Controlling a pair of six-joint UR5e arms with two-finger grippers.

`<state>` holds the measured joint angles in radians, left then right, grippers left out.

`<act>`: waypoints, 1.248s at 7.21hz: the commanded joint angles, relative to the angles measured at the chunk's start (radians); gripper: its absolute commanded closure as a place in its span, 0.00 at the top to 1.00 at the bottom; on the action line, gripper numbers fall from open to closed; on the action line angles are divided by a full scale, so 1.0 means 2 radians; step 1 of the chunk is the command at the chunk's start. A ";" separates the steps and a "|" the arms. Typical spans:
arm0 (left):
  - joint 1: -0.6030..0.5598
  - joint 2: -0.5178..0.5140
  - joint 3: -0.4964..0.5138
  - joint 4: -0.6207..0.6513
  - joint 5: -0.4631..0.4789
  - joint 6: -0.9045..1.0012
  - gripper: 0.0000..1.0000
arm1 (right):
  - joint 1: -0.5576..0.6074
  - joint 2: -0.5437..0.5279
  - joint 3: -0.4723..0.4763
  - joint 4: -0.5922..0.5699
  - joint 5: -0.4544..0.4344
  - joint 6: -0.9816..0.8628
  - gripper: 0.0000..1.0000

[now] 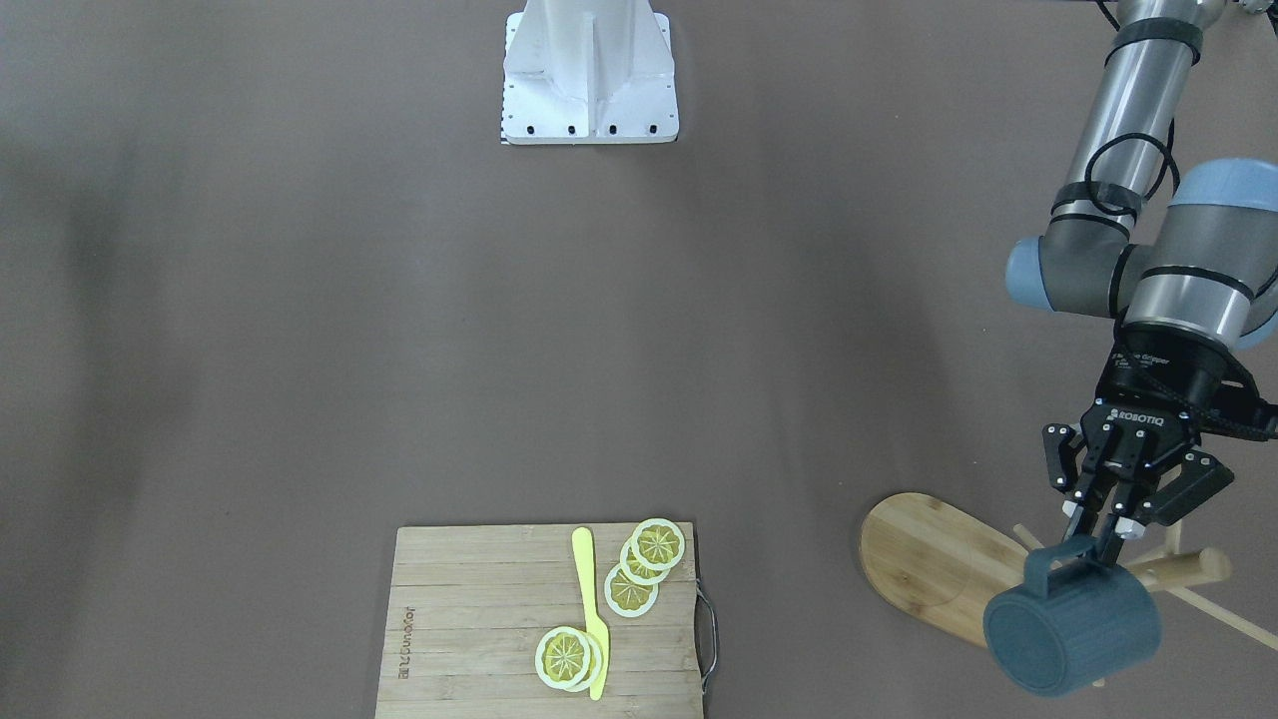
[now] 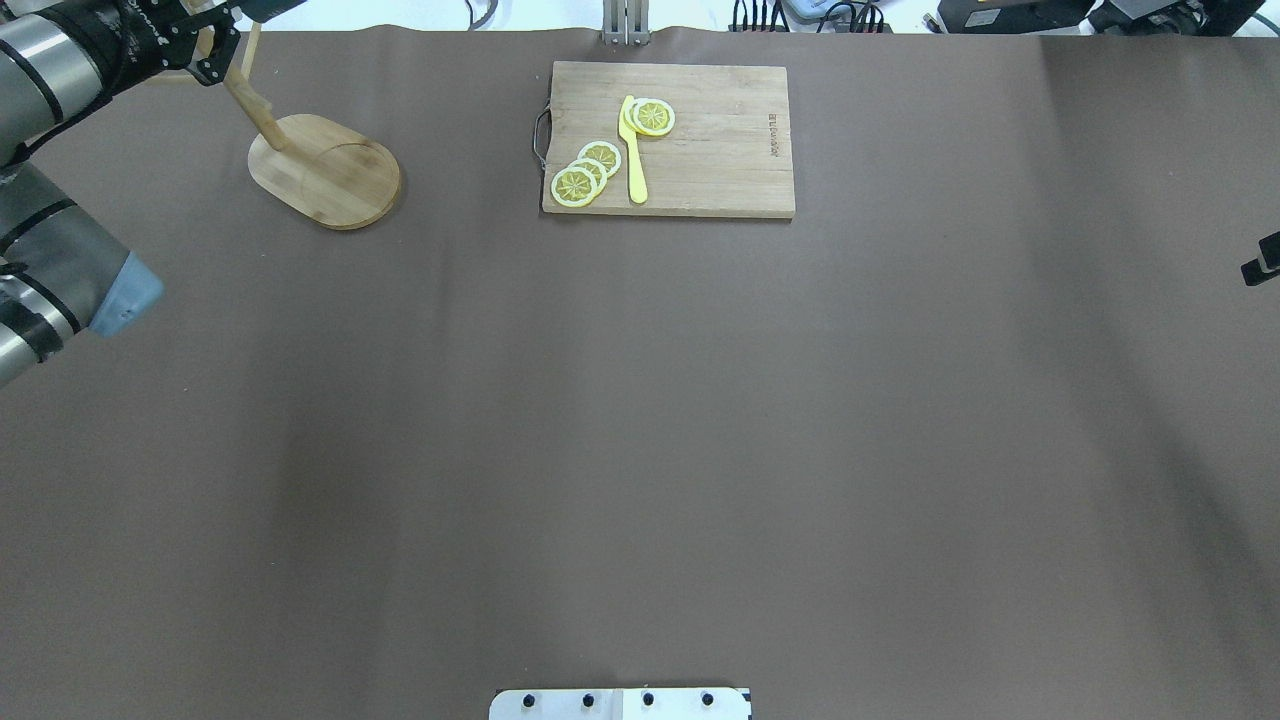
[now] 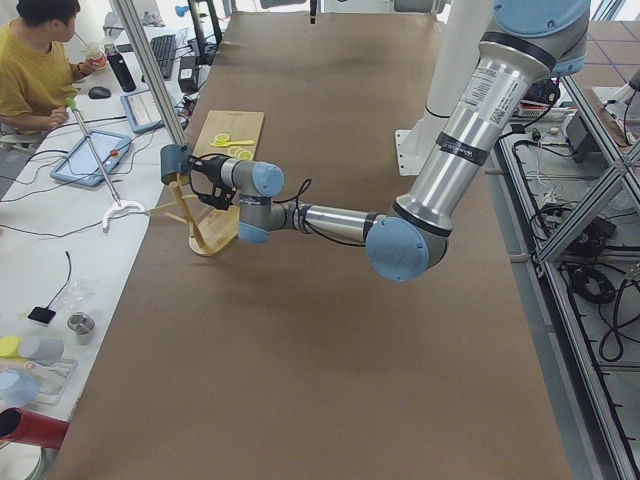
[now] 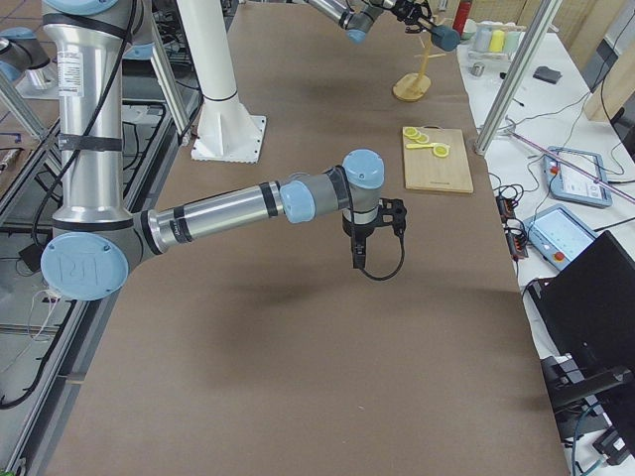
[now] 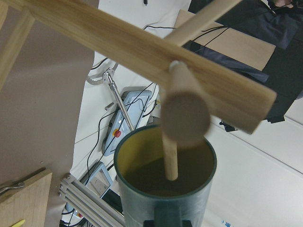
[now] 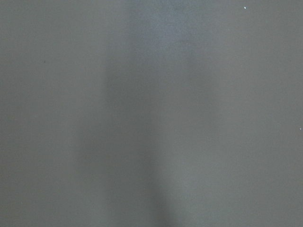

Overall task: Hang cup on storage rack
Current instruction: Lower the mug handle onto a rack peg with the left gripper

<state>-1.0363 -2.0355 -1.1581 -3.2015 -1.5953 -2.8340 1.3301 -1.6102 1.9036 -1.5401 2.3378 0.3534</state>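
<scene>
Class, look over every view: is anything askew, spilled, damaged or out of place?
Nothing stands out. The left gripper holds the cup sideways by its handle at the storage rack, as hanging needs; lemon slices and yellow knife lie tidily on the cutting board.

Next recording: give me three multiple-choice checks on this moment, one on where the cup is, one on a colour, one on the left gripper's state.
1. Where is the cup?
A. lying on the table
B. held in the air at the storage rack
C. standing by the robot's base

2. What colour is the knife on the cutting board?
A. yellow
B. red
C. black

3. The left gripper is:
A. open and empty
B. shut on the knife
C. shut on the cup's handle

Key: 1 B, the left side view shows it above the rack's base. 2 A, it matches the lemon slices. 3 C, its jaws pinch the handle.
</scene>
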 commanded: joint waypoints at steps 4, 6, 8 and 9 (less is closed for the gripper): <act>-0.005 0.010 0.003 -0.011 0.002 -0.060 0.00 | 0.000 0.001 0.000 0.000 0.000 0.001 1.00; -0.004 0.024 -0.001 -0.020 -0.001 -0.072 0.00 | 0.000 0.001 0.000 0.000 0.000 0.001 1.00; -0.004 0.031 -0.001 -0.031 -0.002 -0.074 0.00 | 0.000 0.001 0.000 0.000 0.000 0.002 1.00; -0.003 0.031 -0.001 -0.031 -0.002 -0.074 0.00 | 0.000 0.001 0.001 0.000 0.000 0.003 1.00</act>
<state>-1.0442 -1.9759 -1.1591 -3.2596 -1.5980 -2.9808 1.3299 -1.6076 1.9041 -1.5401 2.3378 0.3576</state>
